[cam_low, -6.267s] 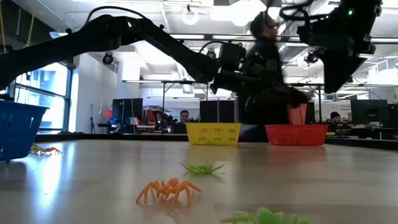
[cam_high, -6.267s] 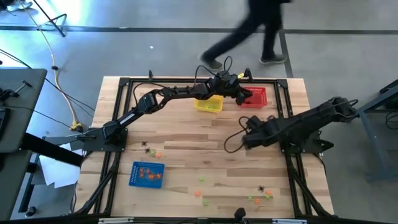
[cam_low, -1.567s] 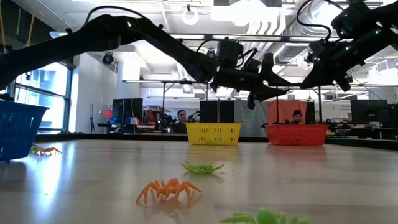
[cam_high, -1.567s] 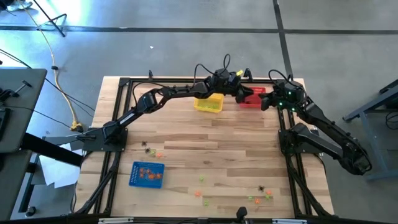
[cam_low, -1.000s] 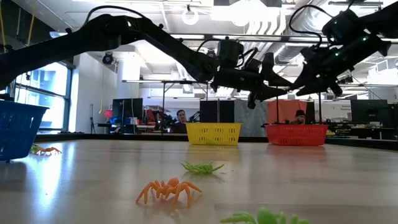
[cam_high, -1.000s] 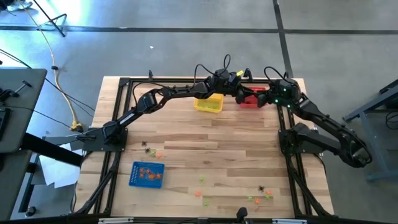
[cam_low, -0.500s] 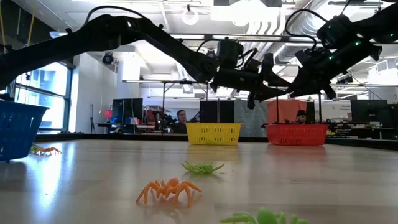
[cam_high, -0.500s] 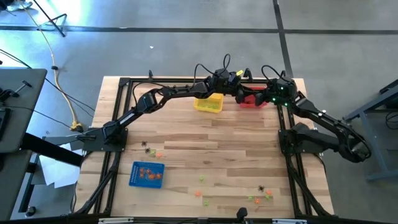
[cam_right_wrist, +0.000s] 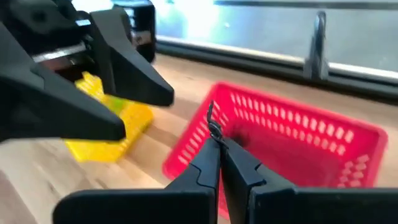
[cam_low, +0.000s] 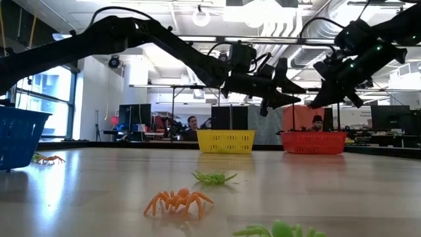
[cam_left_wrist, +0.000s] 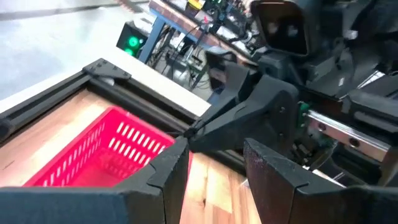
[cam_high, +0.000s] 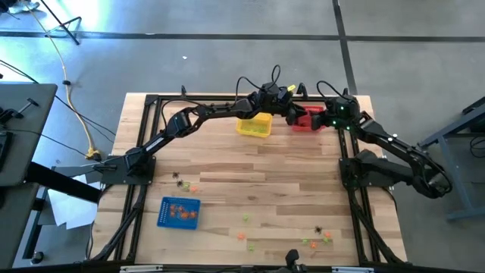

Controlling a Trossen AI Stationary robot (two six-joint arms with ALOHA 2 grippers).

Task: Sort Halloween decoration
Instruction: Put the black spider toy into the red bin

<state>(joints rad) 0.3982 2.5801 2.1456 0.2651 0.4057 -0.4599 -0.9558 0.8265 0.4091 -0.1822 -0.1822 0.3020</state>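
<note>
Overhead view is evenly lit, we see only soft shadows on the pale wooden slatted table (cam_high: 250, 167); low view is backlit by bright white ceiling lamps (cam_low: 260, 12) that blow out, so both arms read near-silhouette; tabletop shows a glossy sheen there; the nearest light green plastic spider (cam_low: 279, 230) is soft, out of focus; both wrist views blur towards the background; bright window glare in the right one.

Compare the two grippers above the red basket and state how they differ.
The left gripper has its fingers partly open and empty; the right gripper is shut, pinching a tiny black trinket. The left arm reaches in across the yellow basket; the right one comes from the table's right side. Both hover over the red basket.
</note>
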